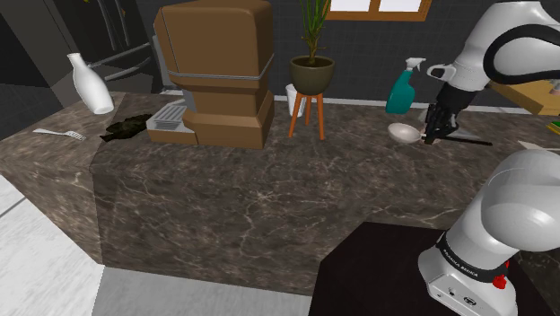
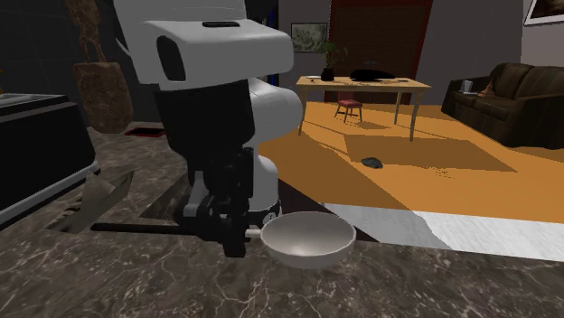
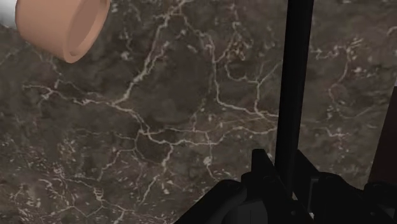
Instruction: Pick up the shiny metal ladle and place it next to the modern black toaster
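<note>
**First:** Around the tool [image 1: 432, 136], what room is open?

**Second:** Bare marbled table [image 1: 224, 206] runs wide from it toward the orange plant stand [image 1: 307, 112] and the big brown appliance [image 1: 215, 72]. Both are well apart from it. Behind the tool a teal spray bottle [image 1: 402, 90] stands near, by the wall. On the side of the robot's box stand [image 1: 377, 269], the table's edge lies close to the tool (past it, in the second exterior view, orange and white floor [image 2: 452, 172]).

**First:** And the ladle [image 2: 307, 239]?

**Second:** Right at the tool. Its pale bowl sits just beside the fingers [image 3: 262, 172], low over the table; whether it touches the marble I cannot tell. The thin dark handle [image 3: 292, 83] passes between the fingers and runs out the far side, away from the bowl.

**First:** So the tool is pinching it?

**Second:** Yes, by the wrist view: fingers pressed in on the handle, close by the bowl.

**First:** Anything on the handle's side?

**Second:** A black toaster [image 2: 36, 158], apart from the tool, beyond the handle's tip. A peach-coloured round rim [image 3: 60, 28] lies off to one side of the handle, apart from the fingers.
</note>
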`<act>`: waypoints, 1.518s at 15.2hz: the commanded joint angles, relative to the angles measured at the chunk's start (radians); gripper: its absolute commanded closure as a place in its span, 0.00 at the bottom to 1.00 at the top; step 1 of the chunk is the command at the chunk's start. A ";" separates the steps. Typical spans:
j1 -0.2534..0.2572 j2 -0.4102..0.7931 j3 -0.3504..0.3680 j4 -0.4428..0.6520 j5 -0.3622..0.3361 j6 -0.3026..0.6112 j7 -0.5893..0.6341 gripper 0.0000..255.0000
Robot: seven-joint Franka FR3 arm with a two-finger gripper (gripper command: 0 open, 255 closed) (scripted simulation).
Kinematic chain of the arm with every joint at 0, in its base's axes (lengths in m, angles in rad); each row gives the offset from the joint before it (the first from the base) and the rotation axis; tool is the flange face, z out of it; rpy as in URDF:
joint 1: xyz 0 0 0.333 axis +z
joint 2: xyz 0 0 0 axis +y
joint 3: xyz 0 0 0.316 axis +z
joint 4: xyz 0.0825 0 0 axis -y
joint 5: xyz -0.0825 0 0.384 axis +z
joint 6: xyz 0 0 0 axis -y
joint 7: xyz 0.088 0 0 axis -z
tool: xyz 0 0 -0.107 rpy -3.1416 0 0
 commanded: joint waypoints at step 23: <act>0.079 0.059 0.154 0.324 0.151 -0.261 0.004 1.00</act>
